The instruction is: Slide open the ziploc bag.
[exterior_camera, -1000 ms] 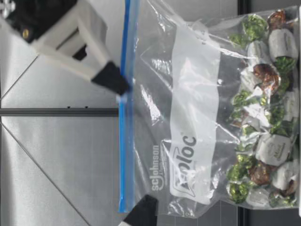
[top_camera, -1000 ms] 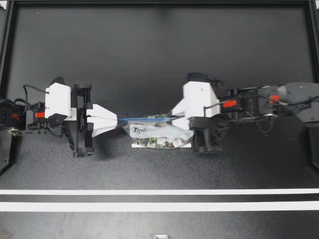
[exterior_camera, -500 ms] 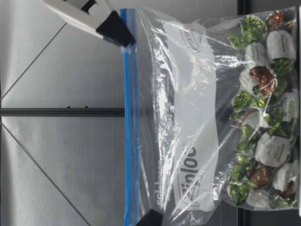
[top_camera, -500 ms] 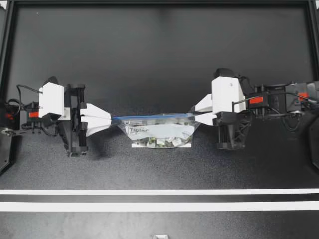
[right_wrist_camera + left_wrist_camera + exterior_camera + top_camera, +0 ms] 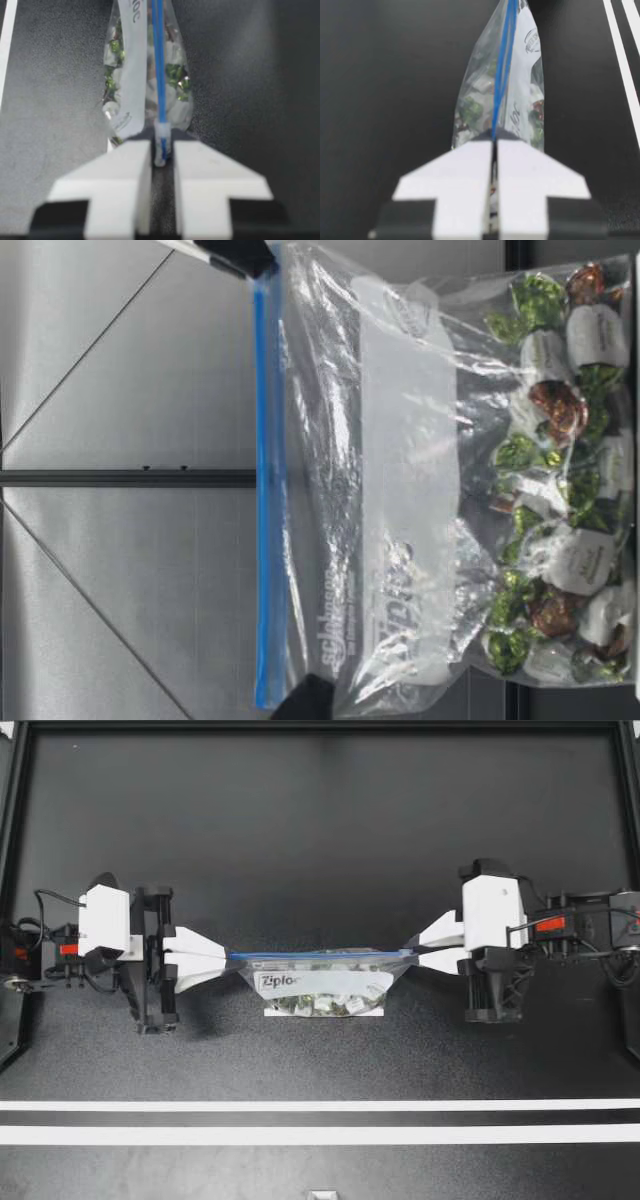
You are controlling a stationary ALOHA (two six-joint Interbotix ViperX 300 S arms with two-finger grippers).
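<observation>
Your right tool (image 5: 410, 950) has travelled outward from the middle of the bag's top edge to its far end, drawing the slider (image 5: 160, 132) with it, while your left tool (image 5: 234, 958) has hardly shifted.

Between the right tool's fingers the slider sits clamped, at what looks like the last stretch of the blue track (image 5: 320, 955). Just ahead of those fingers the track shows as two blue lines rather than one, so I judge the lips behind the slider to be parted. The left tool is clenched on the opposite corner of the ziploc bag (image 5: 320, 982), with the track running straight out from between its tips.

Between the two tools the bag hangs taut and upright. Below the track, its lower part bulges with wrapped candies (image 5: 560, 490), which rest on the worktop (image 5: 320, 840).

The slide itself looks finished or very nearly so. What remains, if anything, is the last bit of travel to the track's end, which you cannot confirm because the right tool's fingers hide it.
</observation>
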